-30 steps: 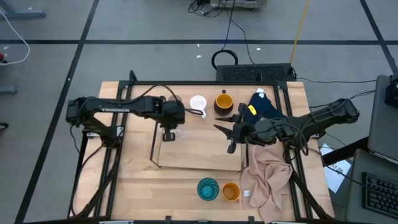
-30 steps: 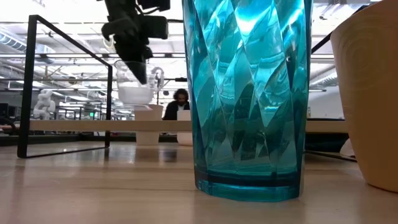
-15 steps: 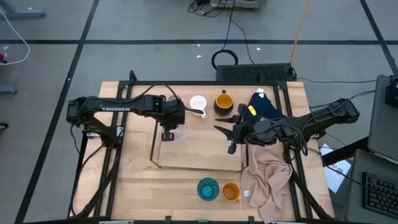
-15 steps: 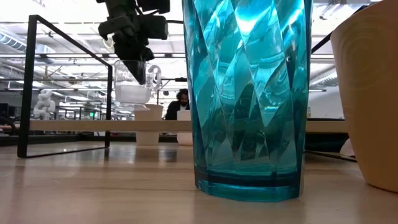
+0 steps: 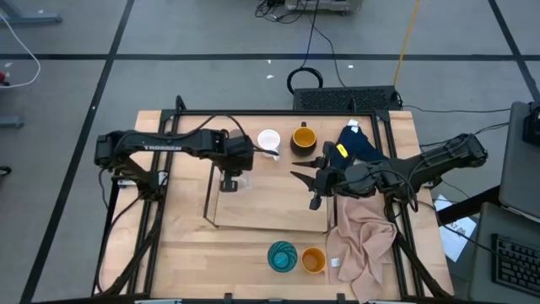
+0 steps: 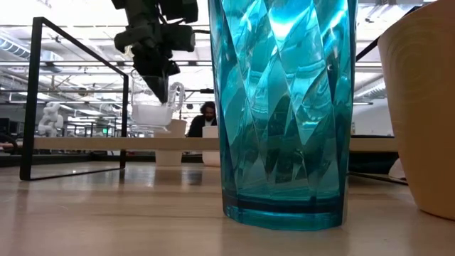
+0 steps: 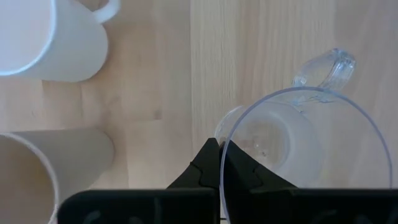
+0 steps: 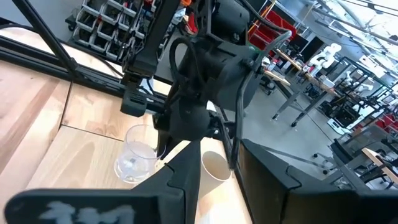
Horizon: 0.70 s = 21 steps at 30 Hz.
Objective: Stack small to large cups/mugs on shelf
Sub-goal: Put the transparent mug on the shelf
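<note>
- Clear glass mug with a moulded handle [image 7: 298,134] is pinched by its rim in the left gripper [image 5: 229,180], whose fingers are clamped together on the wall; it is carried over the left end of the low light-wood shelf with a thin black wire frame [image 5: 278,211], just above the board in the low view.
- Beside it, a beige-grey cup [image 7: 56,168] and a white handled mug [image 5: 269,141] are seen; clearance from both should be kept while the glass is lowered.
- A level descent is advised until the base is seated, and only then should the grip be released.
- Right gripper [image 5: 314,199] is held idle over the shelf's right end, its fingers partly apart and empty.
- Teal patterned cup [image 5: 283,256] and small orange cup [image 5: 313,260] are left on the desk's near edge.
</note>
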Each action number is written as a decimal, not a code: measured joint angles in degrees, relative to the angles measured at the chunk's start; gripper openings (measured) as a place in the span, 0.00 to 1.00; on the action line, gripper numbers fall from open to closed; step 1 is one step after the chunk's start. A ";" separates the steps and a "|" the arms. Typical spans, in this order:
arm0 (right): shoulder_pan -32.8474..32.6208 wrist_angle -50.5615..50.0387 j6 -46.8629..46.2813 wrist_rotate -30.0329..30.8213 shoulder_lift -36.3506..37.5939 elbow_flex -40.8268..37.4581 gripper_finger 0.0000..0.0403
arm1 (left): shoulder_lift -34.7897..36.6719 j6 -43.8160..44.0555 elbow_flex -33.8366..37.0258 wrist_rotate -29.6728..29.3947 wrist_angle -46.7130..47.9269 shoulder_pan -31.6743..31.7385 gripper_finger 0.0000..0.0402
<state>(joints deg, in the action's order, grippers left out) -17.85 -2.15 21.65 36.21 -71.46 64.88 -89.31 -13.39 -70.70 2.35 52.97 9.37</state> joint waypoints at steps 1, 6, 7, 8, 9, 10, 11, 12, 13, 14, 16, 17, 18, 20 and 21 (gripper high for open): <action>0.00 0.00 0.00 0.00 0.00 0.00 0.25 | -0.47 -0.39 0.01 -0.06 0.04 -0.02 0.00; 0.00 -0.10 -0.04 0.00 0.00 0.00 0.25 | -1.26 -0.96 0.07 0.20 -0.19 0.91 0.00; 0.00 -0.11 -0.10 0.00 0.00 0.00 0.25 | -1.34 -1.01 0.12 0.60 -0.14 1.06 0.00; 0.00 -0.17 -0.11 0.00 0.00 0.00 0.25 | -1.36 -1.15 0.25 0.65 -0.24 1.23 0.00; 0.00 -0.29 -0.11 0.00 0.00 0.00 0.25 | -1.36 -1.21 0.40 0.65 -0.31 1.33 0.00; 0.00 -0.39 -0.17 0.00 0.00 0.00 0.25 | -1.36 -1.20 0.54 0.68 -0.39 1.54 0.00; 0.00 -0.38 -0.32 0.00 0.00 0.00 0.25 | -1.36 -1.15 0.72 0.70 -0.55 1.67 0.00; 0.00 -0.37 -0.41 0.00 0.00 0.00 0.25 | -1.36 -1.09 0.81 0.74 -0.45 1.80 0.00; 0.00 -0.33 -0.42 0.00 0.00 0.00 0.25 | -1.36 -1.09 0.87 0.76 -0.08 1.88 0.00; 0.00 -0.34 -0.42 0.00 0.00 0.00 0.25 | -1.36 -0.99 0.87 0.74 0.25 1.88 0.00; 0.00 -0.36 -0.42 0.00 0.00 0.00 0.25 | -1.36 -0.55 0.87 0.74 0.13 1.88 0.02; 0.00 -0.36 -0.42 0.00 0.00 0.00 0.25 | -1.36 -0.44 0.87 0.74 0.07 1.88 0.03; 0.00 -0.33 -0.45 0.00 0.00 0.00 0.25 | -1.36 -0.16 0.87 0.73 0.08 1.88 0.03; 0.00 -0.33 -0.52 0.00 0.00 0.00 0.25 | -1.36 0.42 0.87 0.73 0.07 2.00 0.05; 0.00 -0.35 -0.50 0.00 0.00 0.00 0.25 | -1.36 0.54 0.87 0.74 0.09 2.14 0.05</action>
<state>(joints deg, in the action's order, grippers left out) -17.85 -2.50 21.15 36.21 -71.46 64.88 -90.67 -12.86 -69.82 3.09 53.06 11.51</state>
